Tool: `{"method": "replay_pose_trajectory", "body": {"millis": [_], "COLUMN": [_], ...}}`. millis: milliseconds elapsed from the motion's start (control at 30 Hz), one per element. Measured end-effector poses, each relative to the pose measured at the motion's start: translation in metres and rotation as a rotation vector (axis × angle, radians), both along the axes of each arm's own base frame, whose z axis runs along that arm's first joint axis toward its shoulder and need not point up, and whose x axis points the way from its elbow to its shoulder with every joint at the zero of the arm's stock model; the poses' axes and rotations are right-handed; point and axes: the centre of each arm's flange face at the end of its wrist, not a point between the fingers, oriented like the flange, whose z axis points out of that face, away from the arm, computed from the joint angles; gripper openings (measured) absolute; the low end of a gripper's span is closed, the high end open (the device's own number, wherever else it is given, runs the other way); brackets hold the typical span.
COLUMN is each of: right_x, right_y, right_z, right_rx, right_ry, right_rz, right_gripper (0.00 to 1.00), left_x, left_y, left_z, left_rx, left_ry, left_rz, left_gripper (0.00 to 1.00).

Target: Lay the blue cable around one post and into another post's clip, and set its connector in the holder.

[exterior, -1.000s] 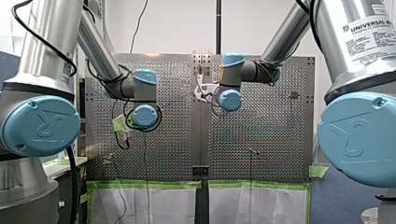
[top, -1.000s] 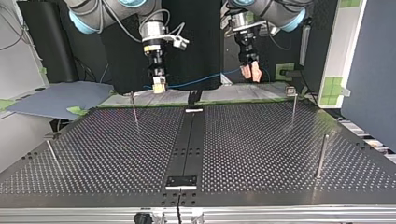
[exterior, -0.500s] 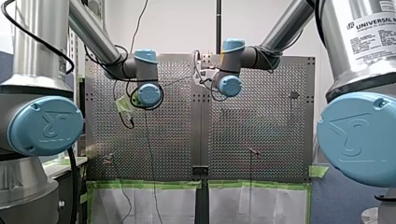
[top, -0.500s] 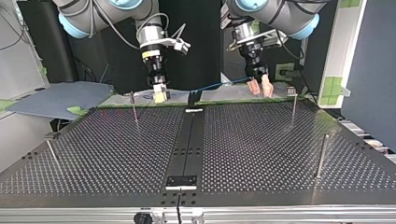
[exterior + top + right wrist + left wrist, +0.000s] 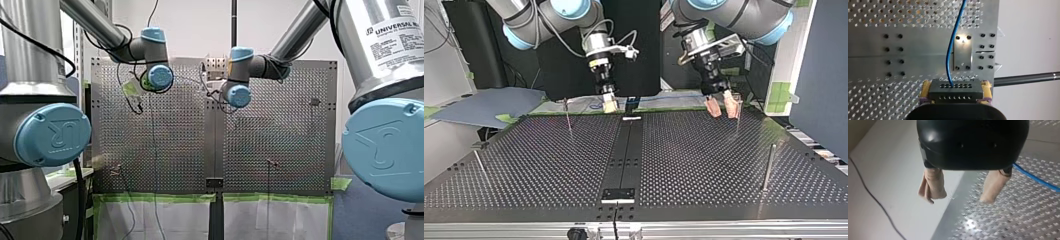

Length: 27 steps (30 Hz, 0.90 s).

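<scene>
In front of the board, by its edge farthest from the arms, my right gripper [image 5: 610,102] clamped its yellow pads on the dark connector [image 5: 955,93]. The blue cable [image 5: 952,47] led from it along that edge toward my left gripper [image 5: 724,107]. That gripper was spread wide and empty, with the cable passing just beside one beige pad [image 5: 994,186]. Compared with half a second earlier, both grippers had shifted toward the top view's right, and my left gripper was higher and wider apart.

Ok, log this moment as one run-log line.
right gripper: shut on connector | left gripper: open, empty | blue cable: runs from connector, not yet routed
</scene>
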Motion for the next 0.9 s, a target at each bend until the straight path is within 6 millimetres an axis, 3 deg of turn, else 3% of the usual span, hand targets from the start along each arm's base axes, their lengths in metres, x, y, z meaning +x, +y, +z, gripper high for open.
{"method": "replay_pose_trajectory", "body": {"millis": [367,900], "right_x": [0.022,0.052], "right_y": [0.003,0.008], "right_z": [0.034,0.093], "right_rx": [-0.038,-0.113], "right_ry": [-0.021,-0.055], "right_rz": [0.025,0.082], "right_gripper": [0.00,0.00], "left_x": [-0.014,-0.024], "left_y": [0.020,0.065], "left_z": [0.050,0.153], "left_rx": [-0.017,0.024], "left_ry": [-0.032,-0.135], "left_rz": [0.059,0.108], "left_gripper": [1.00,1.00]}}
